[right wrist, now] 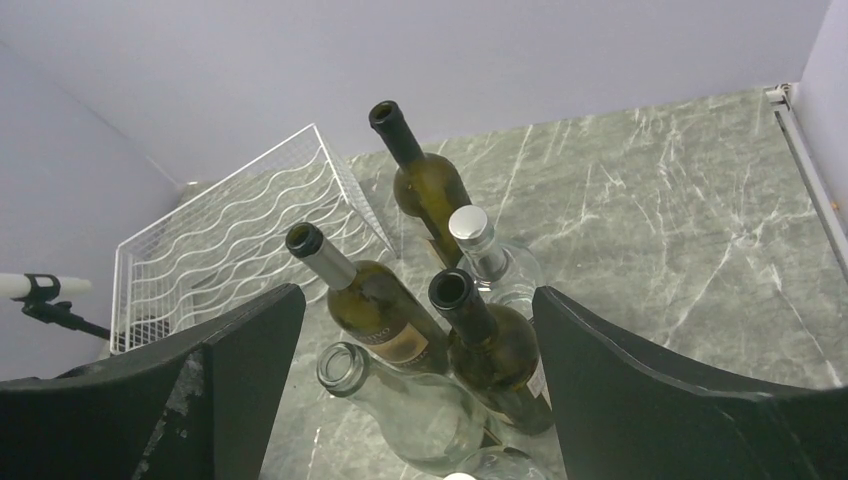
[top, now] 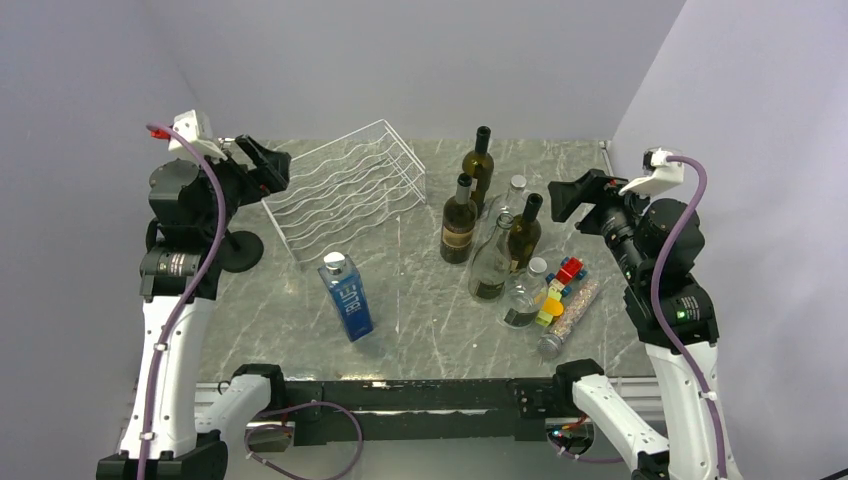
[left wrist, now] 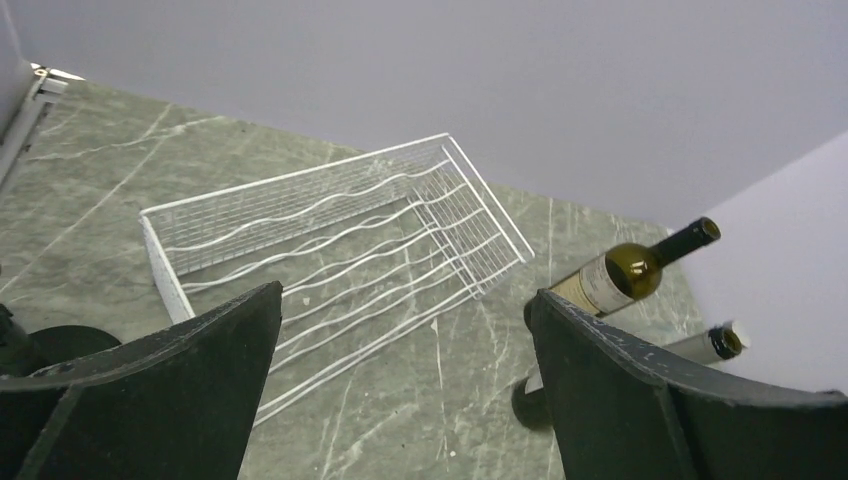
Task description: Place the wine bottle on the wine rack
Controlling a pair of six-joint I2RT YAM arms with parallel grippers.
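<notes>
Right gripper (top: 562, 200) hangs wide and empty, near the right side of the dark green glass wine bottle (top: 523, 232) — upright, long axis vertical, nearer this arm than the other. The white wavy wire wine rack (top: 340, 190) lies well apart — to its left.

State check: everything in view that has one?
wine rack: empty
left pincer: open, empty
right pincer: open, empty
dark wine bottles: upright, off the rack
tall clear bottle: upright, uncapped
blue bottle: upright, capped
tube: lying flat
</notes>
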